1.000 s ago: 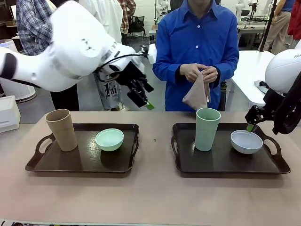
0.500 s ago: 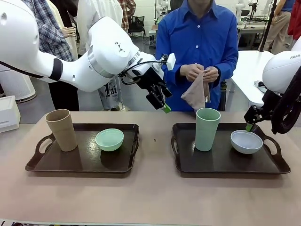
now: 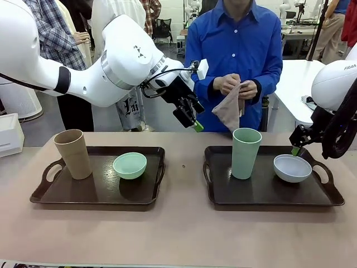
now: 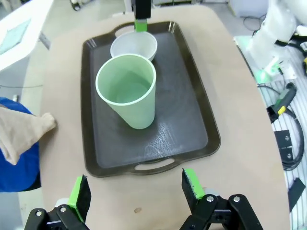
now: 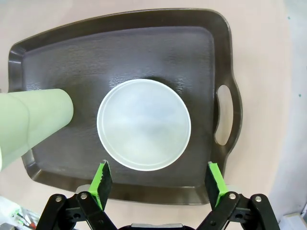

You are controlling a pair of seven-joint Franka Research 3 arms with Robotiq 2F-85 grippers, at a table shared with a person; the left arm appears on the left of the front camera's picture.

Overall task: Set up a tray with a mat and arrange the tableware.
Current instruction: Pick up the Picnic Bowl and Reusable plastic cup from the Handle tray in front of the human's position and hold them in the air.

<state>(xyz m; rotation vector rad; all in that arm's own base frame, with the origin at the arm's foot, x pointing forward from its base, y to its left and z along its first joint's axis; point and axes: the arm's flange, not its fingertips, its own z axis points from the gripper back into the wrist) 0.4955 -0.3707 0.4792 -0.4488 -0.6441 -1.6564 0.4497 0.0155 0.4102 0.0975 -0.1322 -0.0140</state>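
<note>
Two dark trays lie on the table. The left tray (image 3: 95, 200) carries a tan cup (image 3: 72, 154) and a mint-green bowl (image 3: 130, 165). On the right tray (image 3: 262, 196) (image 4: 184, 110) (image 5: 144, 52) stand a pale green cup (image 3: 246, 152) (image 4: 127, 90) (image 5: 31, 125) and a white bowl (image 3: 292, 168) (image 4: 134, 46) (image 5: 144, 124). A person in a blue shirt holds a folded tan mat (image 3: 230, 110) (image 4: 21, 136) in both hands over the far edge. My left gripper (image 3: 192, 119) (image 4: 136, 191) hangs open and empty in the air near that mat. My right gripper (image 3: 297, 147) (image 5: 158, 179) is open just above the white bowl.
A white box (image 3: 10, 134) sits at the table's left edge. Between the two trays lies a strip of bare tabletop (image 3: 183, 167). Cables and equipment (image 4: 283, 105) lie beyond the table's side in the left wrist view. Other people stand behind the table.
My left arm has swung right across the table toward the person's hands, then nearly stopped. The person has raised the mat slightly. The right arm barely moved.
</note>
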